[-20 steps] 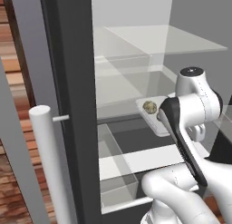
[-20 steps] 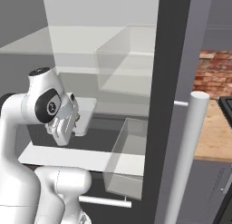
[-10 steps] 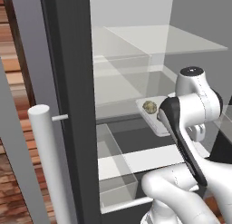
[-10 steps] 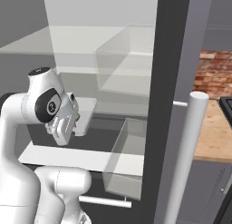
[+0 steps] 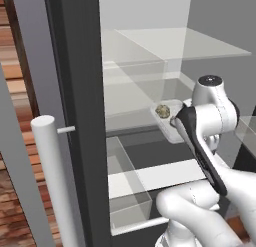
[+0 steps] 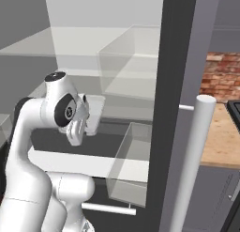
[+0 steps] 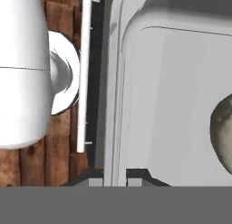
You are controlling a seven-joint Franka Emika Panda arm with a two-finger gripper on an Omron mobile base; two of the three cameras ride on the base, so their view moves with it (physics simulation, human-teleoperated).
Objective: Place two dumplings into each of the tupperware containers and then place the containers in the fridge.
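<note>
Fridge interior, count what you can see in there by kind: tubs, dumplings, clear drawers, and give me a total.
Pale grey-white tub: 1
Dumpling visible inside it: 1 (the arm hides part of the tub, so more may be hidden)
Clear drawers: 4
Total: 6

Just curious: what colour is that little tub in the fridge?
Pale grey-white tub; clearest in the hand view.
</note>
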